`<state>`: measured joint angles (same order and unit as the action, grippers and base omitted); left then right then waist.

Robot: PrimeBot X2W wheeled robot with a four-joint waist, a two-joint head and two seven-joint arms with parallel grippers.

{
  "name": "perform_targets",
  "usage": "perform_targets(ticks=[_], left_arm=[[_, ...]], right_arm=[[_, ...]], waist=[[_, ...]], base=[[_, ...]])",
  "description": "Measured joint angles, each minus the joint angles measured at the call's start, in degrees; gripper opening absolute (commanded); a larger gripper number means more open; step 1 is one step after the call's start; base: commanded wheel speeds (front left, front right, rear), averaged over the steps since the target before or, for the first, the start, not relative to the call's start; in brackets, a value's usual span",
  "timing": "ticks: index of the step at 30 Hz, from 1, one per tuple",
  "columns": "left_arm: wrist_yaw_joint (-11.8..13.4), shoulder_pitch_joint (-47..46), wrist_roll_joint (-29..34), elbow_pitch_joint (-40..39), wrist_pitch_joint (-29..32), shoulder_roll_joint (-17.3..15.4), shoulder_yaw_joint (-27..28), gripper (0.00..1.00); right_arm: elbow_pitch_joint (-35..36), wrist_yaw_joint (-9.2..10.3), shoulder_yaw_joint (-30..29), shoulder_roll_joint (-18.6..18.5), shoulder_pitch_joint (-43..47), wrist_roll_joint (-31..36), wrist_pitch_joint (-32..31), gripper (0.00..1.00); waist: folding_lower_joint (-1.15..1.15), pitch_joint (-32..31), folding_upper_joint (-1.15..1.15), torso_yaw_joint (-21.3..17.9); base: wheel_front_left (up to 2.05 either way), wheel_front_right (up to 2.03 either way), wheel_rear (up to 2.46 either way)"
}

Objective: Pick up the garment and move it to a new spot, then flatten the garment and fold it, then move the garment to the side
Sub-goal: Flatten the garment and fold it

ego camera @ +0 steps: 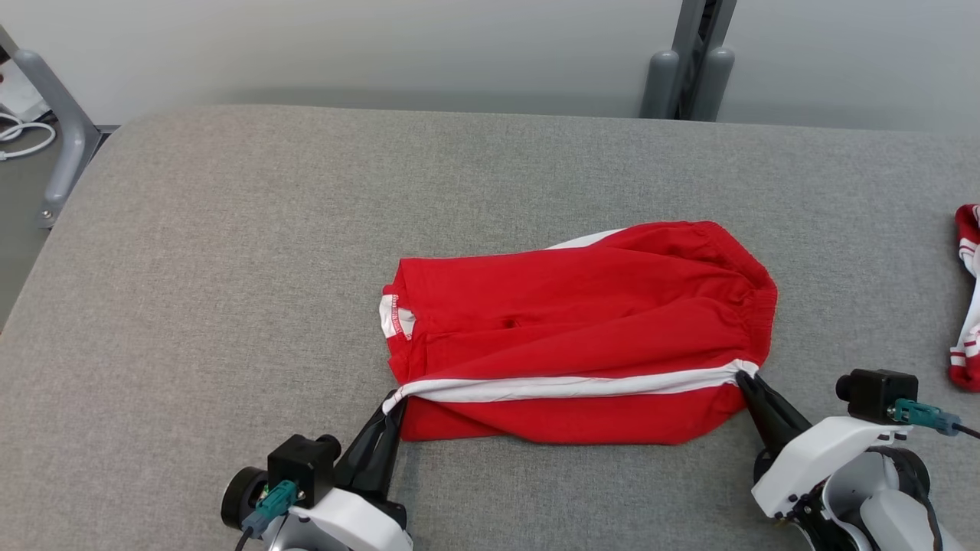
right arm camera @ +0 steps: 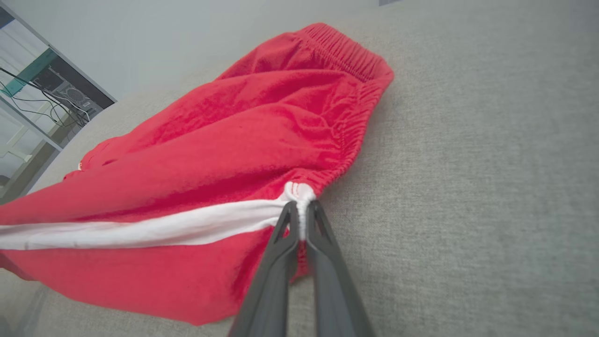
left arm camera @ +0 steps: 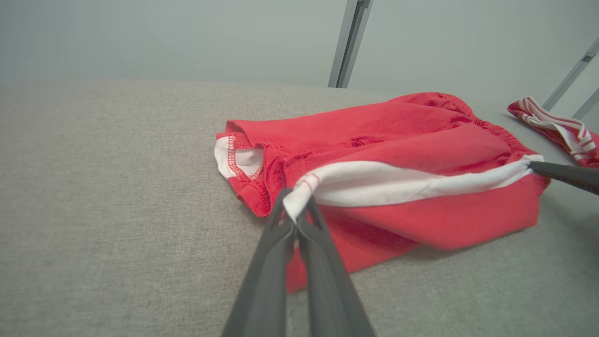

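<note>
The garment [ego camera: 574, 329] is a pair of red shorts with a white side stripe, lying on the grey padded table [ego camera: 230, 268], waistband to the right. My left gripper [ego camera: 392, 404] is shut on the stripe's leg-hem end [left arm camera: 299, 192]. At the waistband end of the stripe [right arm camera: 299, 193], my right gripper [ego camera: 743, 376] is shut on the cloth. The near edge of the garment [left arm camera: 421, 220] is lifted a little between the two grips, and the stripe runs taut from one to the other. The other arm's dark fingers [left arm camera: 566, 174] enter the left wrist view from the right.
A second red and white garment [ego camera: 966, 298] lies at the table's right edge, also seen as a crumpled garment [left arm camera: 557, 126] in the left wrist view. Grey frame posts [ego camera: 689, 69] stand behind the table, and a grey rail [ego camera: 61, 122] at the far left.
</note>
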<state>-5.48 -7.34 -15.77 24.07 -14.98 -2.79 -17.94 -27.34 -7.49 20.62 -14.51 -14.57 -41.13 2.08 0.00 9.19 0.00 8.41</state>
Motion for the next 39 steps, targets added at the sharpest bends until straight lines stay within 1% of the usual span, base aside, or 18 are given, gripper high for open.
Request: perform_targets(ticks=[5, 9, 18, 24, 25, 27, 29, 32, 39], left_arm=[[0.1, 0.0, 0.0, 0.3, 0.0, 0.0, 0.0, 0.00], [0.1, 0.1, 0.1, -0.5, 0.0, 0.0, 0.5, 0.00], [-0.5, 1.2, 1.1, -5.8, 0.0, 0.0, 2.8, 0.00], [-0.9, 0.7, 1.2, -9.7, 0.0, -0.9, 4.4, 0.00], [-1.0, -0.2, 1.2, -10.9, 0.0, -1.4, 4.8, 0.00], [-1.0, -1.2, 1.9, -12.3, 0.0, -2.2, 5.0, 0.00], [-1.0, -2.0, 1.9, -13.6, 0.0, -2.4, 5.2, 0.00], [-1.0, -3.2, 1.1, -15.8, 0.6, -2.4, 5.8, 0.00], [-0.4, -8.5, -1.0, -20.1, 4.5, -2.8, 7.3, 0.00]], right_arm=[[0.4, 0.00, 0.8, -1.1, -0.1, -0.8, 2.1, 0.00], [2.6, 0.00, 1.7, -2.2, -0.1, -1.7, 3.7, 0.00], [11.6, 0.00, 2.5, -6.8, -0.4, -3.4, 6.1, 0.00], [16.9, 0.00, 1.4, -9.0, -3.2, -2.4, 6.4, 0.00], [18.2, 0.00, 0.4, -9.2, -4.2, -1.6, 6.4, 0.00], [19.4, -0.01, -1.0, -9.0, -5.1, -1.0, 6.2, 0.00], [20.0, -0.01, -2.8, -8.5, -5.9, -0.1, 5.3, 0.00], [21.6, -0.01, -5.1, -7.2, -6.5, 1.8, 3.3, 0.00], [26.2, 0.00, -9.3, -3.3, -8.8, 4.5, -2.0, 0.00]], waist=[[0.00, -0.8, 0.00, 0.0], [0.00, -2.0, 0.00, -0.2], [0.00, -5.8, 0.00, -1.4], [0.00, -8.1, 0.00, -2.5], [0.00, -8.9, 0.00, -2.8], [0.00, -9.6, 0.00, -3.1], [0.00, -10.3, 0.00, -3.3], [0.00, -11.0, 0.00, -3.6], [0.00, -10.7, 0.00, -4.0]], base=[[0.00, 0.00, 0.00], [0.00, 0.00, 0.00], [0.00, 0.00, 0.00], [0.00, 0.00, 0.00], [0.00, 0.00, 0.00], [0.00, 0.00, 0.00], [0.00, 0.00, 0.00], [0.00, 0.00, 0.00], [0.00, 0.00, 0.00]])
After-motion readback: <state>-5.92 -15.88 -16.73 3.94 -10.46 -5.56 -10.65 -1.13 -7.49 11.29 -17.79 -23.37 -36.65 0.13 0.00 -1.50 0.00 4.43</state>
